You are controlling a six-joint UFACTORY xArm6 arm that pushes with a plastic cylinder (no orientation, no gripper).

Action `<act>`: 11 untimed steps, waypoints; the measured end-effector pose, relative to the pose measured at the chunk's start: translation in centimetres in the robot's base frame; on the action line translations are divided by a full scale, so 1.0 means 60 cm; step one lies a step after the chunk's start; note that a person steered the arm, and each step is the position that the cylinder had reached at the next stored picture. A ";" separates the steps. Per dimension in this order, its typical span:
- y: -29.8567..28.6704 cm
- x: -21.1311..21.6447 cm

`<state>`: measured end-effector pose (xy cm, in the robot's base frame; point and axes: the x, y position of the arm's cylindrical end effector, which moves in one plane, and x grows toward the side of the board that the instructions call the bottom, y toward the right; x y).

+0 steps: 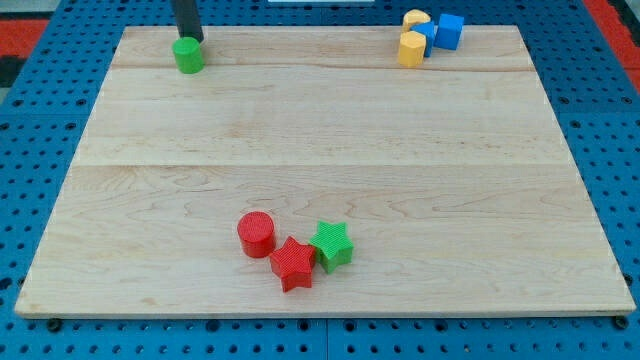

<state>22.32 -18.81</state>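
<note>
My tip [190, 39] stands at the view's top left, right behind a green cylinder [187, 55] and touching or nearly touching its far side. Near the view's bottom, a red cylinder [256, 233], a red star [292, 264] and a green star [332, 245] lie bunched together. At the view's top right, two yellow blocks [412, 47] [416, 19] and two blue blocks [449, 30] [428, 33] form a tight cluster at the board's far edge.
The blocks rest on a pale wooden board [320, 150], which lies on a blue pegboard surface [40, 180]. The green cylinder sits close to the board's top edge.
</note>
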 end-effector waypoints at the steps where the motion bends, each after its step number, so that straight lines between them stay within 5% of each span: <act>1: -0.026 0.005; 6: 0.133 0.214; 11: 0.257 0.253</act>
